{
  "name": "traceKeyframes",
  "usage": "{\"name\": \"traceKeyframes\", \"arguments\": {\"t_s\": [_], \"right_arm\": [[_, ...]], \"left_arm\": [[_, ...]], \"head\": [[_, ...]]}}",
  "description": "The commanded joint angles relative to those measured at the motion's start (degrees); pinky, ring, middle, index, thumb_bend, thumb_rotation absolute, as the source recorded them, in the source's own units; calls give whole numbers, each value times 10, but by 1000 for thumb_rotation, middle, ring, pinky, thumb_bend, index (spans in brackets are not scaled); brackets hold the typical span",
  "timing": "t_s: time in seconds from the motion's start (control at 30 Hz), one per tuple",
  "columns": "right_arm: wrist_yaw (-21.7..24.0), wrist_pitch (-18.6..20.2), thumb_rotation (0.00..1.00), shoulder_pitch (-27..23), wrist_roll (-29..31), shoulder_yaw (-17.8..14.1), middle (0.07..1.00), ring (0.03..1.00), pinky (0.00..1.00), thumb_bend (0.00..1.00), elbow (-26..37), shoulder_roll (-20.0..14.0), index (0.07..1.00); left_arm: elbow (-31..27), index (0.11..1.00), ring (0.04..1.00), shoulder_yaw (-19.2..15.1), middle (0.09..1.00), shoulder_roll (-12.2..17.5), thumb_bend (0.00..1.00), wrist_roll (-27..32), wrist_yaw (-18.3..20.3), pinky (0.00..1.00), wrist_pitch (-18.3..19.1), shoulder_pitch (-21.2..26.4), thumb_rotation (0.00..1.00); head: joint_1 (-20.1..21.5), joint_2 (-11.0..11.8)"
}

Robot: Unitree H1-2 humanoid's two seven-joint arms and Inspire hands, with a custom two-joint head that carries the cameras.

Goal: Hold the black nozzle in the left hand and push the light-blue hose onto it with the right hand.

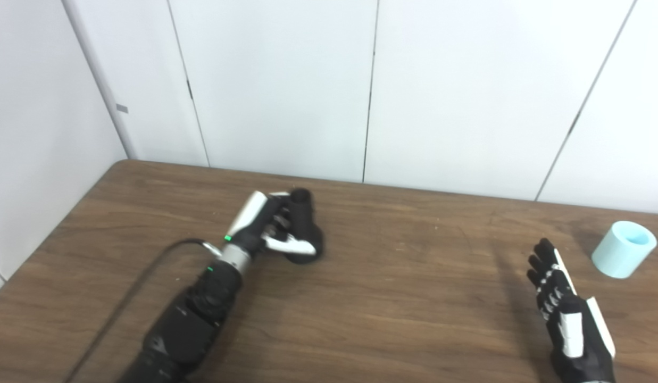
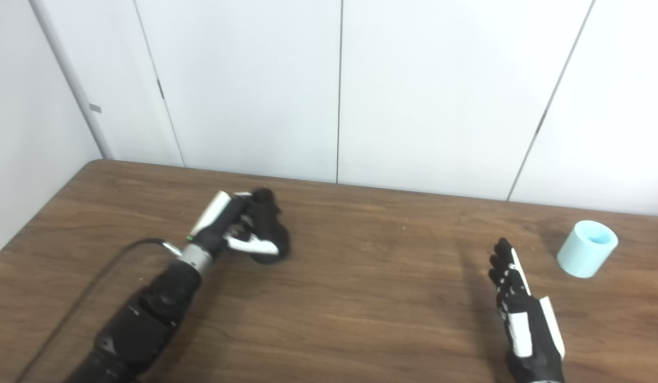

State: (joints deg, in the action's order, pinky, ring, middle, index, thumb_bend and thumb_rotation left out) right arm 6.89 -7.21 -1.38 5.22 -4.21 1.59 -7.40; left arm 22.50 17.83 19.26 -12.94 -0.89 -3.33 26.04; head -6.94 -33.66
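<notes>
Left hand (image 1: 273,226) wrapped around the black nozzle (image 1: 303,226), fingers and thumb closed on its body. Nozzle sitting on the wooden table (image 1: 392,298), broad base down, narrow open neck tilted up and away toward the wall panels (image 1: 275,85). Left forearm stretched in from the lower left, a dark cable (image 1: 142,276) trailing off the wrist across the wood.

Light-blue hose (image 1: 624,249) — a short, stubby cylinder — standing upright on the far right of the table, open end facing up, untouched. Well apart from the nozzle, with a wide stretch of bare wood between.

Right hand (image 1: 565,314) at the lower right, holding nothing, fingers (image 1: 541,266) straight, close side by side, pointing away from the body. Near the hose, just short of it and to its left — not in contact.
</notes>
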Motion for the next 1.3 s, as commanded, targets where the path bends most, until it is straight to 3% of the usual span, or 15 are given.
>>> {"name": "traceKeyframes", "arguments": {"t_s": [0.0,0.07,0.2,0.47,0.83,1.0,1.1,1.27], "right_arm": [[-7,0,1000,21,1,7,1000,1000,987,712,-6,17,1000],[-9,4,1000,22,-2,9,1000,1000,988,716,-1,20,1000],[-13,13,1000,22,-8,11,1000,1000,986,725,9,26,1000],[-25,32,1000,22,-30,19,1000,998,981,709,32,46,1000],[-48,58,1000,17,-49,24,1000,978,973,686,52,59,1000],[-58,109,988,-2,-66,16,913,891,872,661,99,40,950],[-62,146,840,-24,-111,12,823,813,760,659,146,14,866],[-49,139,652,-78,-205,16,743,709,631,709,179,-73,819]], "left_arm": [[19,492,346,66,459,-11,527,-36,95,273,46,-61,0],[-5,475,412,86,493,-9,525,-40,111,346,48,-64,0],[-51,469,422,114,499,-7,525,-45,128,354,62,-73,0],[-112,467,418,129,501,-9,525,-48,139,348,88,-99,0],[-107,463,443,135,506,-3,524,-69,130,368,59,-112,0],[-93,464,443,134,505,-6,524,-73,127,370,46,-105,0],[-89,462,436,130,507,-5,524,-74,125,361,47,-102,0],[-87,465,427,126,505,-6,524,-75,120,354,46,-101,0]], "head": [[5,-1],[11,-3],[30,-7],[64,-17],[90,-22],[80,-20],[81,-18],[82,-18]]}}
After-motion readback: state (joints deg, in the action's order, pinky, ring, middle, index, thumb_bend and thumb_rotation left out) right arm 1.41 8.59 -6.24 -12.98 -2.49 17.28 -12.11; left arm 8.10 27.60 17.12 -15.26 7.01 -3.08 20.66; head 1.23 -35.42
